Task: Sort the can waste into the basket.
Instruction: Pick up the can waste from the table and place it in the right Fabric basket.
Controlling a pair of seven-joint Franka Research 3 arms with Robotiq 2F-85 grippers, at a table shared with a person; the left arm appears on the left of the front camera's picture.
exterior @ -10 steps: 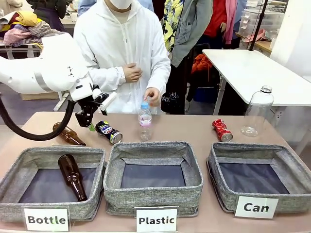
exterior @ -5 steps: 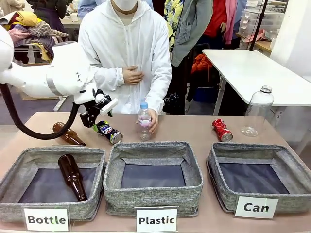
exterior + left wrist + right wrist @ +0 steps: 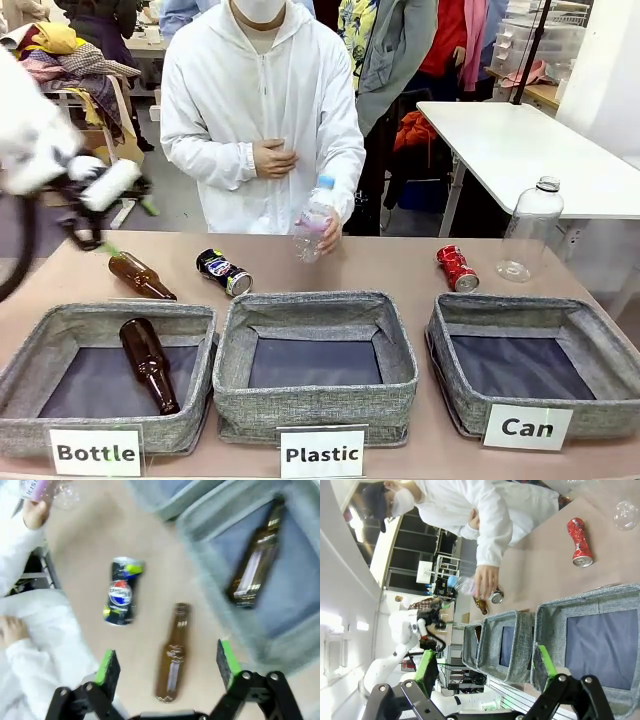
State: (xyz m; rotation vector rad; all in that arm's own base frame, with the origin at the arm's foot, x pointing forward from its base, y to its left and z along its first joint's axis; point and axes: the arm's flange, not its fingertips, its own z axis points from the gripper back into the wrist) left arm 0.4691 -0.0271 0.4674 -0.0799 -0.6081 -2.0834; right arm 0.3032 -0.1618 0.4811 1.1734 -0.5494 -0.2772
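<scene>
We find the left gripper (image 3: 167, 662) with its jaws released and nothing between them; in the left wrist view it hangs above the table (image 3: 390, 262), over a brown bottle (image 3: 172, 655) that lies flat on the surface; in the front view that arm is blurred at the picture's left edge.

The right gripper (image 3: 486, 664) also stands with its jaws spread and holds nothing; its wrist view looks across the basket marked "Can" (image 3: 600, 415).

The black can (image 3: 224, 272) lies on its side on the table, behind the gap between the basket marked "Bottle" (image 3: 30, 420) and the basket marked "Plastic" (image 3: 240, 400), just beside the brown bottle and apart from it; the crushed red can (image 3: 456, 267) lies on the table behind the "Can" basket, near its left far corner; neither can is in a basket.

A second brown bottle (image 3: 150, 363) lies inside the "Bottle" basket.

The person's hand (image 3: 330, 236) holds a small clear plastic bottle (image 3: 312, 215) with a blue cap, tilted, above the table's far edge; a large clear bottle (image 3: 530, 230) stands upright to the right of the red can.
</scene>
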